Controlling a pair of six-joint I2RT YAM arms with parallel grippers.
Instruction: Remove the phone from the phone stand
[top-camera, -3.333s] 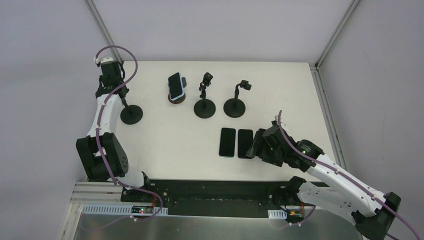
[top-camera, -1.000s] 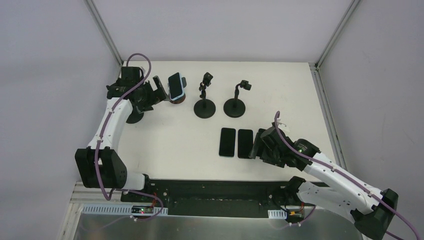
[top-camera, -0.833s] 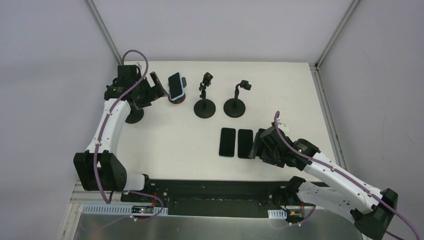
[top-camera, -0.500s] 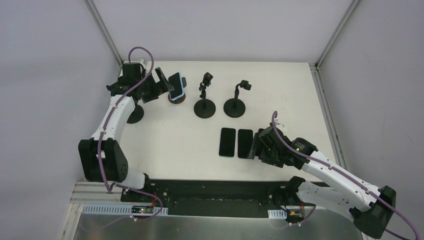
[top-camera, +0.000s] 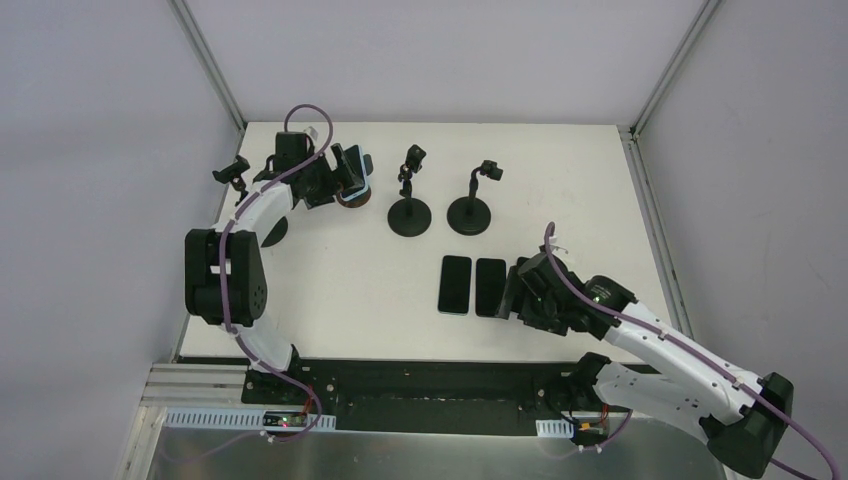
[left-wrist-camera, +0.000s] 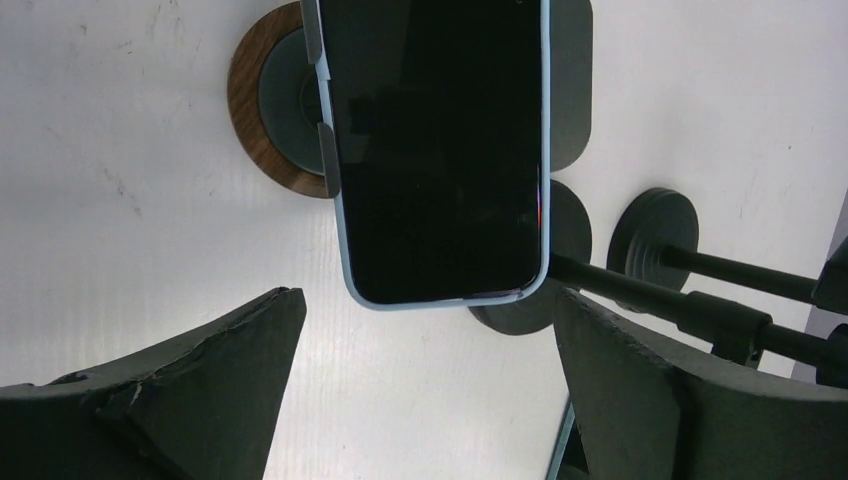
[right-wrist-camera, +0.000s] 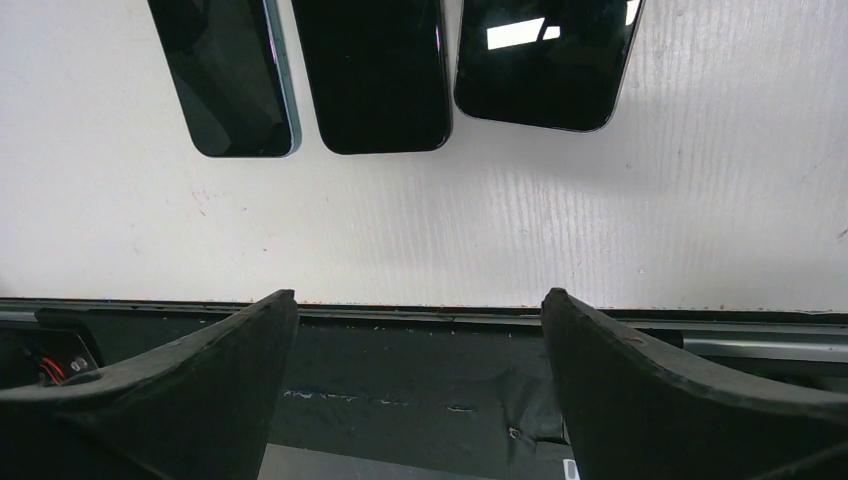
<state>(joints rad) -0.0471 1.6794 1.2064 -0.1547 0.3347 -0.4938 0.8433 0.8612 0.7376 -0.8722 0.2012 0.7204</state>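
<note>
**Approach to the one phone mounted on a stand, in top and wrist views.** Shows the phone tilted in the phone stand, screen toward the left wrist camera. Shows it caught along one long edge by the side tabs, above a round wooden base.

Places the left gripper just short of the phone's lower end. Spreads its fingers to the full, one to each side, wide enough to take the case across its width; no contact visible yet. Reads as a pre-grasp alignment. Centres the gap on the phone, probably so that closing meets both long edges evenly and does not twist or tip the stand.

Sets three phones flat and side by side, screens up, near the front edge of the table; presumably the row for phones taken down.

Parks the right gripper above the right end of that row. Holds its jaws likewise spread, on nothing, well apart from the phone stand.

Leaves two further stands at mid-table, neither carrying a phone.
</note>
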